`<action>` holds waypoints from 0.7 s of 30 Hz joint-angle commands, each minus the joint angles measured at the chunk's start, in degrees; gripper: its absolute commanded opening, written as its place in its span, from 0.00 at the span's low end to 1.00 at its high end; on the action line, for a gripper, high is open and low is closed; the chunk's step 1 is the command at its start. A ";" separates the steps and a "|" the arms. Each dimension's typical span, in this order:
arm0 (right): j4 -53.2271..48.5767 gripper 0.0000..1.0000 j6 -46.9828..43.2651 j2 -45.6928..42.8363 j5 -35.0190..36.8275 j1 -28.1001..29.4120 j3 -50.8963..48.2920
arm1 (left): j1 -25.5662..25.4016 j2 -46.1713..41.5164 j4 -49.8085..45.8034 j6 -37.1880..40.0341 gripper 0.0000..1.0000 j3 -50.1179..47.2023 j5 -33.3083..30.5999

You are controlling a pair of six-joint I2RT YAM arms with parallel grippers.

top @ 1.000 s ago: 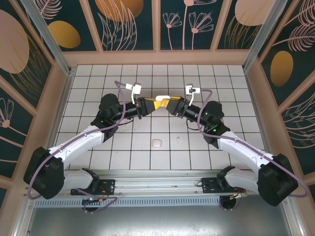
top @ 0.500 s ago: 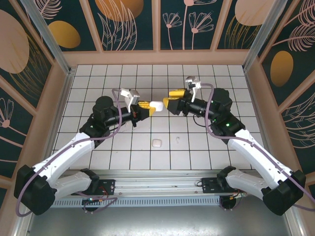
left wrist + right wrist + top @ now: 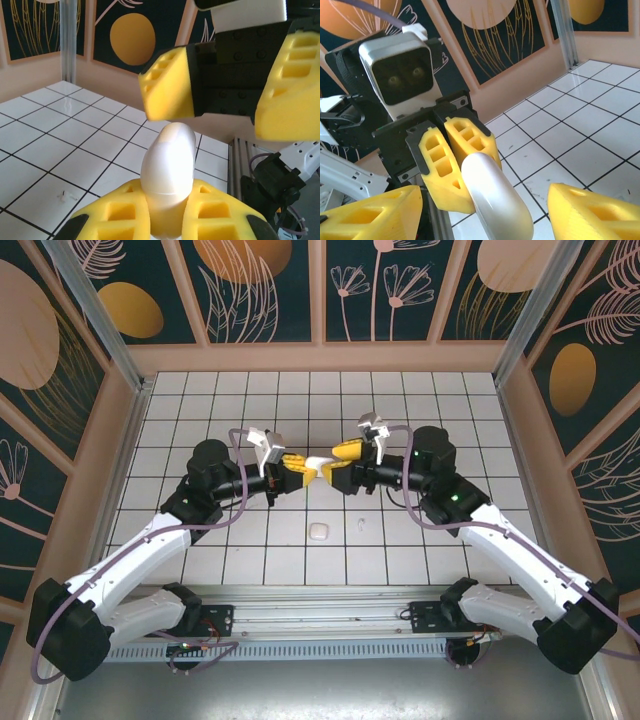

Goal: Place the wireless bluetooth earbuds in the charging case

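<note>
Mid-table, raised off the tiles: left gripper (image 3: 306, 468) and right gripper (image 3: 336, 464) face tip to tip. Charging case (image 3: 320, 462) sits between them, seated in the left's fingers, the right's fingers either side of it. On the table (image 3: 200, 400), nearer the bases: second case (image 3: 318, 532), one earbud (image 3: 360, 525) to its right

Right gripper (image 3: 338, 465): jaws wider than a second ago, when it met the left gripper (image 3: 303, 469) tip to tip. Half a second ago it had backed off. Now it is back in, fingers astride the free end of the white case (image 3: 319, 463), not touching. Both wrists sit slightly lower in the overhead view. Left arm's elbow has swung outward.
</note>
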 commanded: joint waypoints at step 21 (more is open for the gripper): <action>-4.56 0.65 -1.25 2.42 10.50 -0.96 2.32 | -0.12 -0.23 5.78 -2.67 0.00 -0.69 5.78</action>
